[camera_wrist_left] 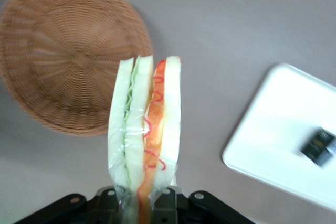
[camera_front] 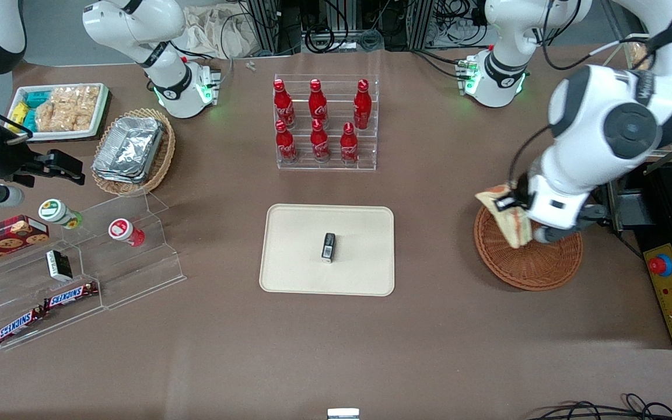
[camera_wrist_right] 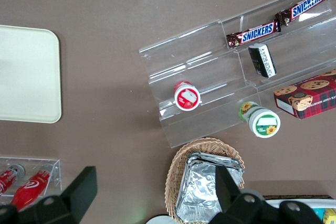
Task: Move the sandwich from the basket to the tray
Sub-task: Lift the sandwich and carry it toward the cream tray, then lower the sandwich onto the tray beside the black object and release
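Note:
My left gripper (camera_front: 517, 219) is shut on the sandwich (camera_front: 508, 219), a plastic-wrapped wedge of white bread with red and green filling, and holds it lifted above the reddish-brown wicker basket (camera_front: 537, 262). In the left wrist view the sandwich (camera_wrist_left: 147, 129) hangs between the fingers (camera_wrist_left: 168, 203), with the empty basket (camera_wrist_left: 68, 56) and the cream tray (camera_wrist_left: 273, 145) below. The tray (camera_front: 301, 274) lies at the table's middle, toward the parked arm from the basket, with a small black packet (camera_front: 328, 247) on it.
A clear rack of red cola bottles (camera_front: 321, 122) stands farther from the front camera than the tray. A tan basket with foil containers (camera_front: 135, 149), a clear stepped shelf with snacks (camera_front: 73, 274) and a white snack tray (camera_front: 62, 111) lie toward the parked arm's end. A control box (camera_front: 671, 291) sits beside the basket.

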You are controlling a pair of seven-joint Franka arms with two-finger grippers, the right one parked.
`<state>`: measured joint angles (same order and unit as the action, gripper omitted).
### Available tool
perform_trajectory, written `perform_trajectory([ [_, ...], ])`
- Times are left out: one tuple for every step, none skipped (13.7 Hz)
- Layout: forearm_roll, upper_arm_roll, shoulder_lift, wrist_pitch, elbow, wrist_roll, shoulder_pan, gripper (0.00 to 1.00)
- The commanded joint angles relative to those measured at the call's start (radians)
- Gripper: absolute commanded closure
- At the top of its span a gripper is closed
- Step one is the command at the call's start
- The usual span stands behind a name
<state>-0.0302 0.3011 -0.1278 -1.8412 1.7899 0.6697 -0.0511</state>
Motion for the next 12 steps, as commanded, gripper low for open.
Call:
perform_trajectory([
  [0.016,0.129,-0.062,-0.039,-0.053,-0.001,0.002,1.0],
  [0.016,0.162,-0.09,-0.093,-0.058,-0.002,0.0,1.0],
  [0.041,0.191,-0.12,-0.151,-0.057,-0.001,-0.019,1.0],
  [0.076,0.194,-0.165,-0.202,-0.056,0.01,-0.057,1.0],
  [0.107,0.194,-0.205,-0.243,-0.058,0.007,-0.088,1.0],
  [0.133,0.194,-0.249,-0.28,-0.058,0.017,-0.105,1.0],
  [0.151,0.194,-0.288,-0.32,-0.058,0.017,-0.122,1.0],
  [0.176,0.194,-0.327,-0.357,-0.058,0.017,-0.137,1.0],
  [0.208,0.194,-0.361,-0.39,-0.058,0.021,-0.153,1.0],
  [0.231,0.194,-0.395,-0.421,-0.06,0.021,-0.157,1.0],
  [0.254,0.194,-0.424,-0.44,-0.064,0.021,-0.159,1.0],
  [0.28,0.193,-0.455,-0.443,-0.066,0.022,-0.159,1.0],
])
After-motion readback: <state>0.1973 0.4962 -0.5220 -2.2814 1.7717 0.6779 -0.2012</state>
